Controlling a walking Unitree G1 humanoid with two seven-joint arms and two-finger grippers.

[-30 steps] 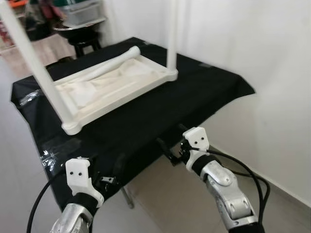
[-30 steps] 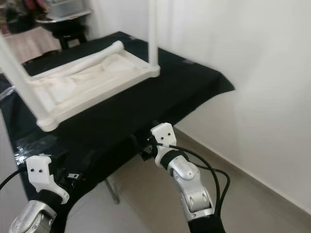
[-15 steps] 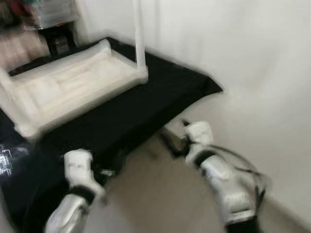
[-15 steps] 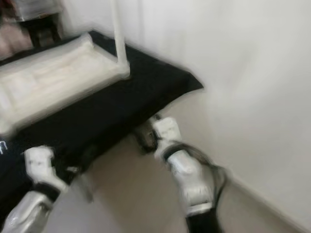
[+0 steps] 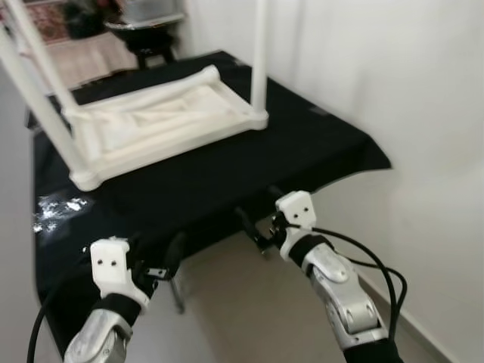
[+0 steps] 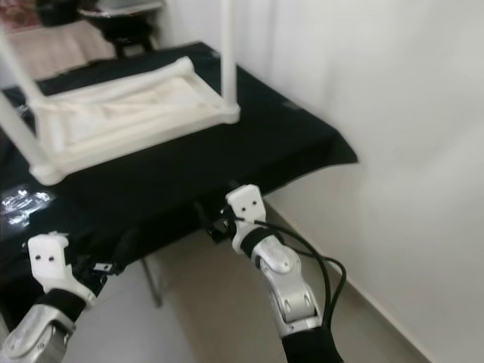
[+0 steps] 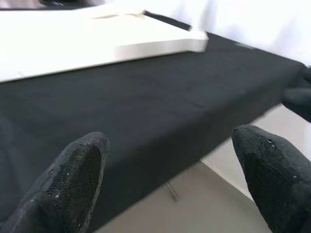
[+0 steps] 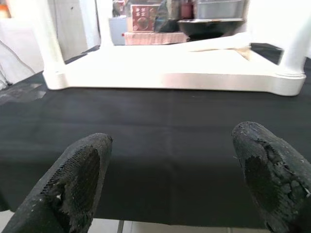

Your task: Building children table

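Hovering spread and empty, the right gripper (image 5: 253,227) sits just off the near edge of the black-draped table (image 5: 227,174); the left gripper (image 5: 162,265) hangs beside it, fingers (image 7: 77,170) also parted. Farther back on that table lies the upturned white children's table (image 5: 162,121), legs (image 5: 259,53) pointing up.
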